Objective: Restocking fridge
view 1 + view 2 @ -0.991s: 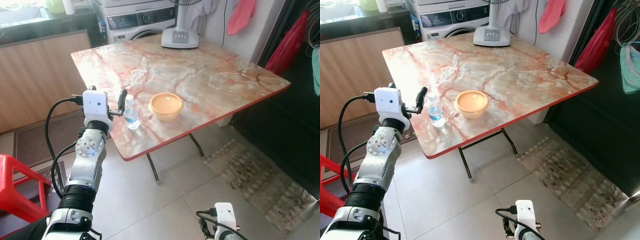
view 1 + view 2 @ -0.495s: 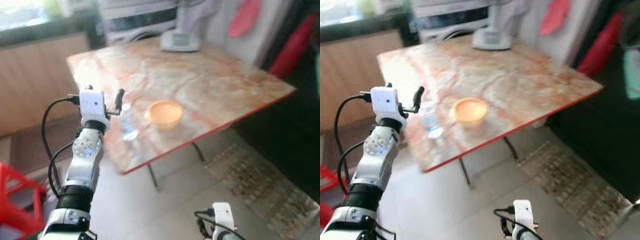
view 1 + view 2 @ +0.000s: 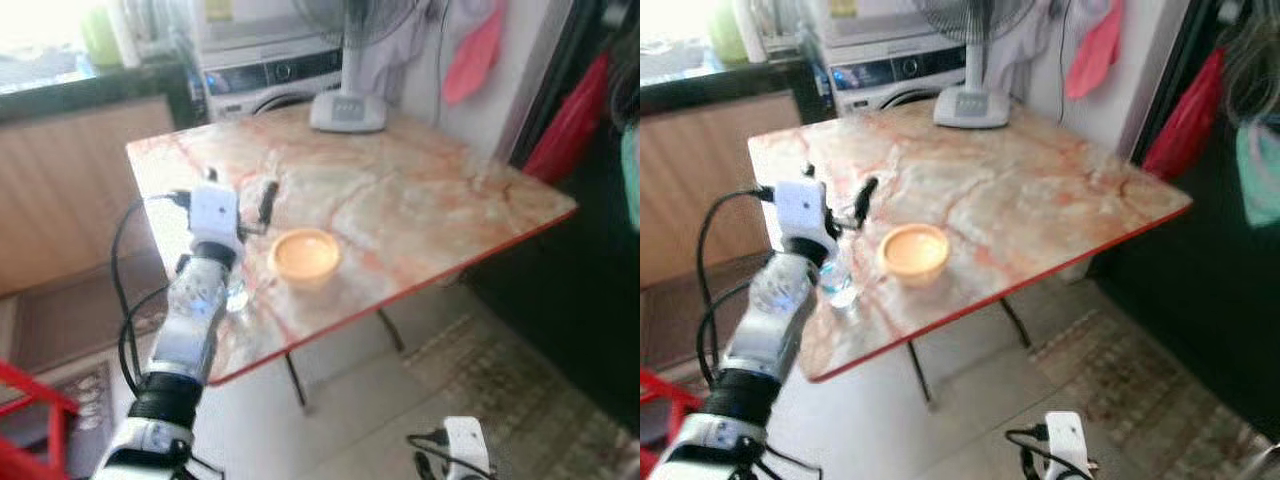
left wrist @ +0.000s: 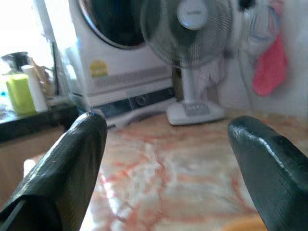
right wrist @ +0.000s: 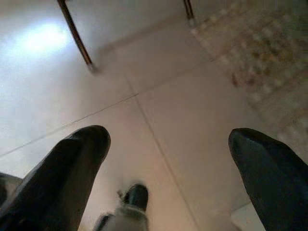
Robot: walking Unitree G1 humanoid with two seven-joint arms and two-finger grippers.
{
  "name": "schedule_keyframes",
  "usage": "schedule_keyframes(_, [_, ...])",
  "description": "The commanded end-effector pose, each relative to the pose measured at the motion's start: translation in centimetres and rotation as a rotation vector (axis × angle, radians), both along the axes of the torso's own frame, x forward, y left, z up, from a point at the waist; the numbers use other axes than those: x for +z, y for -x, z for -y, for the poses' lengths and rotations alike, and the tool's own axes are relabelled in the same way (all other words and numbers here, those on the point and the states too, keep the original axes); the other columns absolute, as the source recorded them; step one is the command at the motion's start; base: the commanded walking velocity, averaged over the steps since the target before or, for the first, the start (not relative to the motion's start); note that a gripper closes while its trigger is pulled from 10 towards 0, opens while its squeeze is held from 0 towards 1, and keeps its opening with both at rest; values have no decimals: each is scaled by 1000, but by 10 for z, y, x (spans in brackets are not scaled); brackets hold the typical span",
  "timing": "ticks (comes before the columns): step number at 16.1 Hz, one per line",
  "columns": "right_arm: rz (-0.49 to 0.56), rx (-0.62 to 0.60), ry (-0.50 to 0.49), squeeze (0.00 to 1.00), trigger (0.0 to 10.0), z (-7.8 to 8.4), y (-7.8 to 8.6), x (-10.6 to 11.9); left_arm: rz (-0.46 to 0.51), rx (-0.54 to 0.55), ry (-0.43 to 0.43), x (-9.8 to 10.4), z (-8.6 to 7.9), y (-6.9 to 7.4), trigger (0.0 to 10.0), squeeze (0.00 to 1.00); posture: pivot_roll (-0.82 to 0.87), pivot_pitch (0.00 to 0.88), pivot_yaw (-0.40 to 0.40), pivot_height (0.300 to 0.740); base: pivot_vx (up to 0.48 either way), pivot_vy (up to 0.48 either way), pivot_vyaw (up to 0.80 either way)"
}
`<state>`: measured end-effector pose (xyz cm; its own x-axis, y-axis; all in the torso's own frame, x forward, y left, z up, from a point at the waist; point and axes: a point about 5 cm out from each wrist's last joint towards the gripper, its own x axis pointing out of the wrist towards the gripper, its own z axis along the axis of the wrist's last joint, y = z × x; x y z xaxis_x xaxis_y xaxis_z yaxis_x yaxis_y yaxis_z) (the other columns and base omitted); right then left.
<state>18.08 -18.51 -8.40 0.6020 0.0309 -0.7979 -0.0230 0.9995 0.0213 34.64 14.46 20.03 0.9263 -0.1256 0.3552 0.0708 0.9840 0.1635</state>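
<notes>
I am holding my left fingers (image 4: 86, 159) spread apart above the worktop (image 3: 420, 200); the water bottle (image 3: 838, 285) is standing just below them, beside the orange bowl (image 3: 304, 255). My right fingers (image 5: 82, 163) are hanging released over the floor (image 5: 159, 96).

a square table (image 3: 420, 190) with a pink-veined marble top and red edge stands on thin dark folding legs over a pale tiled floor (image 5: 159, 96). a white standing fan (image 3: 347, 105) rests on its far side. behind it sits a white washing machine (image 3: 265, 75) — beside a dark counter over wooden panels (image 3: 70, 190), under bright window light. pink and red cloths (image 3: 470, 60) hang on the wall; a patterned rug (image 3: 1130, 400) lies on the floor.
</notes>
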Motion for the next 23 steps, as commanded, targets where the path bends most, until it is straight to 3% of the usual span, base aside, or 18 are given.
schedule_keyframes(1, [21, 31, -19, 0, 10000, -9, -7, 3, -2, 36, 0, 0, -9, 0, 10000, 0, 108, 0, -23, 740, 0, 0, 800])
schedule_keyframes(5, [19, -10, -32, 0, 10000, -8, -7, 2, -6, 54, -9, 12, -10, -5, 10000, 0, 110, 0, -22, 740, 0, 0, 369])
schedule_keyframes(9, [15, -4, -33, 0, 10000, -9, -8, 3, -57, 26, -42, 47, -4, -14, 10000, 0, 121, 0, -22, 740, 0, 0, 0])
schedule_keyframes(12, [10, 3, -37, 0, 10000, -10, -8, 3, -297, -31, -39, 55, -5, -20, 10000, 0, 133, 0, -20, 740, 0, 0, 0])
schedule_keyframes(13, [9, 4, -37, 0, 10000, -10, -8, 3, -335, -45, -47, 54, -4, -20, 10000, 0, 133, 0, -20, 740, 0, 0, 0])
schedule_keyframes(14, [7, 5, -38, 0, 10000, -11, -8, 3, -425, -161, -75, 50, 3, -17, 10000, 0, 135, 0, -17, 740, 0, 0, 0])
schedule_keyframes(17, [3, 9, -41, 0, 10000, -11, -9, 3, -548, -193, -132, 38, 1, -17, 10000, 0, 138, 0, -18, 740, 0, 0, 0])
schedule_keyframes(20, [0, 15, -38, 0, 10000, -10, -8, 3, -628, -196, -91, 36, -3, -22, 10000, 0, 139, 0, -19, 740, 0, 0, 0])
schedule_keyframes(23, [-3, 27, -36, 0, 10000, -10, -9, 3, -697, -220, -186, 35, -3, -18, 10000, 0, 151, 0, -23, 740, 0, 0, 0])
